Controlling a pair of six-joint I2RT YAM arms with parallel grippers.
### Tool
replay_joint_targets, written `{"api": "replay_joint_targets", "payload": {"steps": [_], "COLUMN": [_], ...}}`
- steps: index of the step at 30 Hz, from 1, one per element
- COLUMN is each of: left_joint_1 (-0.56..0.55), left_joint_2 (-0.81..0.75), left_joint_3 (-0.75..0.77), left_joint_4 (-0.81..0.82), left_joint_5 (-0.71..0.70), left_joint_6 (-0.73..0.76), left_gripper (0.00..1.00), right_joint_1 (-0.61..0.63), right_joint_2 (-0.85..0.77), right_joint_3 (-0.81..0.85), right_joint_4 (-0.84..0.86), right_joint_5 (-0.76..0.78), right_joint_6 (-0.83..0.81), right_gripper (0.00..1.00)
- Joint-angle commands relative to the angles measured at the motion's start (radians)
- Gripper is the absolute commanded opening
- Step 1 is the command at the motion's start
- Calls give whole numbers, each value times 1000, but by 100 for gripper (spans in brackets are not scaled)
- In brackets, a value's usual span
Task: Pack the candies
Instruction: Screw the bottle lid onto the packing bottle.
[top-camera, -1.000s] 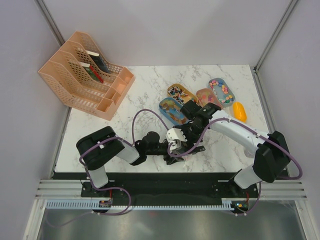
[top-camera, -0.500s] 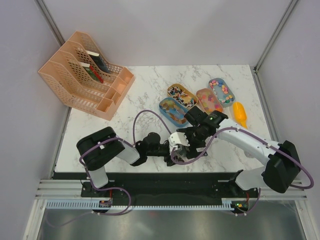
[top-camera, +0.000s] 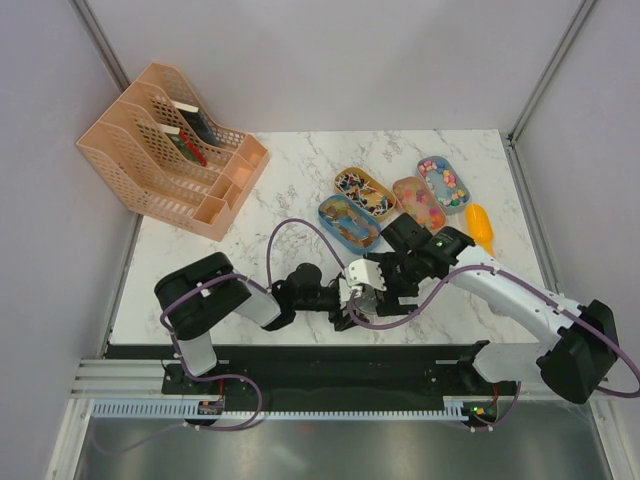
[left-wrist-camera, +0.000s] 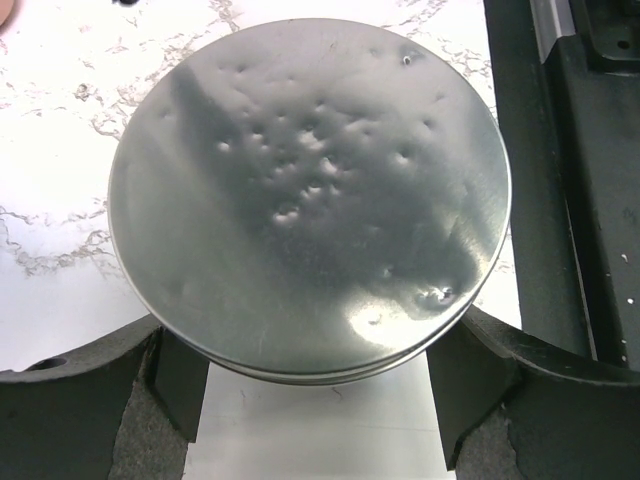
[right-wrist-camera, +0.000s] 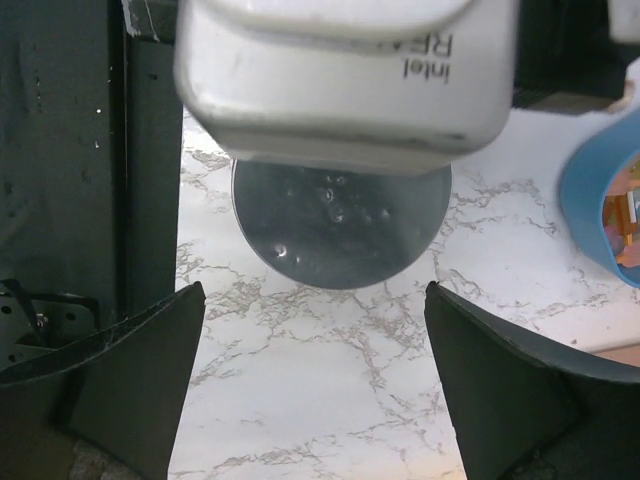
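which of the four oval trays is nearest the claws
The deep blue tray, leftmost of the four and closest to the near edge.

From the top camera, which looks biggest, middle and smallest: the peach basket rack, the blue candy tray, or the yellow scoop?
1. peach basket rack: biggest by far.
2. blue candy tray: middle.
3. yellow scoop: smallest.
The tray and scoop both lie flat on the table, so that order is fair.
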Motion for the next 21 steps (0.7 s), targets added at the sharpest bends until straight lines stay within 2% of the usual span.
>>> {"api": "replay_joint_targets", "payload": {"steps": [1,11,21], "left_joint_1": [10,3,3], "left_joint_2": [54,52,54], "left_joint_3": [2,-4,-3], "left_joint_4": [-131,-132,-132], "left_joint_5": [-80,-57,-67], "left_joint_6": [25,25,26], "left_gripper": [32,32,32], "right_joint_1": [-6,-6,-6], "right_joint_2": [24,127,189], "right_joint_3": [32,101,131], "right_joint_4": [36,56,-10], "right_joint_5": [-21,-80,-145], "right_joint_6": [-11,-117,-194], "right_gripper": [98,98,98]}}
